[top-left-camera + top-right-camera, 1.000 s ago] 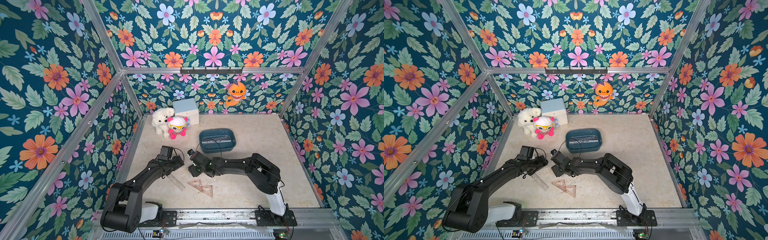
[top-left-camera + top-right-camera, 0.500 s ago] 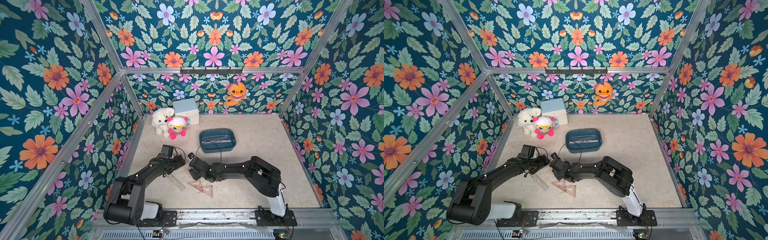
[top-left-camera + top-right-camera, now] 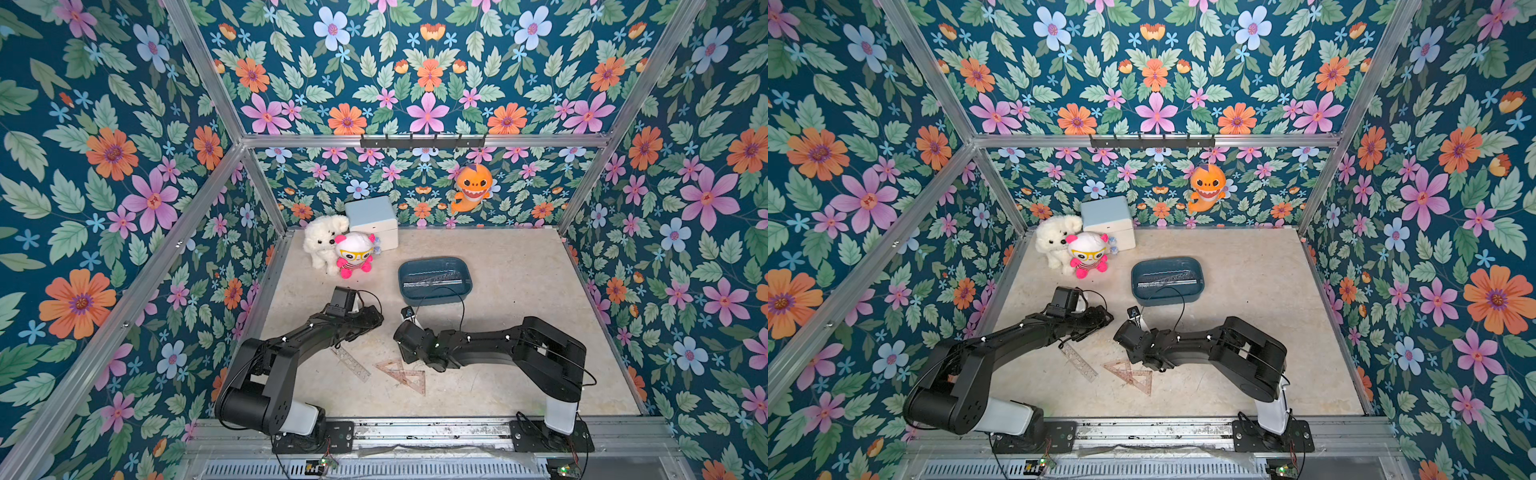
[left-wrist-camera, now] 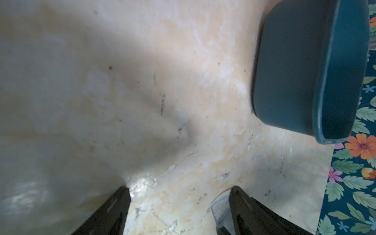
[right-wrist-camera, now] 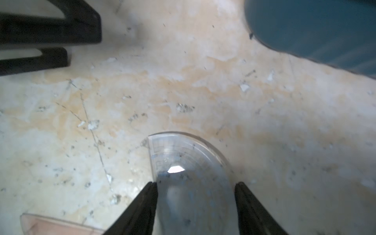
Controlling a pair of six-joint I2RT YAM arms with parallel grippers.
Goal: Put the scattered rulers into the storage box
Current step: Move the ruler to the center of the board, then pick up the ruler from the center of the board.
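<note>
Currently right claw pinches protractor across its width, low centre of frame; left claw spread wide. Box mid-frame with rulers inside; straight ruler and triangles lie on floor, lower centre.

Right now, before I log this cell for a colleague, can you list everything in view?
storage box: one, dark teal, mid-table
boxed rulers: clear strips, count unclear, inside the storage box
straight ruler: one, clear, on the table by the left arm
triangles: two, pinkish, overlapping, near the front
protractor: one, clear, between the right gripper's fingers
plush dog: one, white, back left corner
plush doll: one, pink and white, beside the dog
cube box: one, pale blue, behind them
shark plush: one, orange, on the back wall
table: one, beige
left gripper: open, low over the table
right gripper: shut on the protractor
</note>
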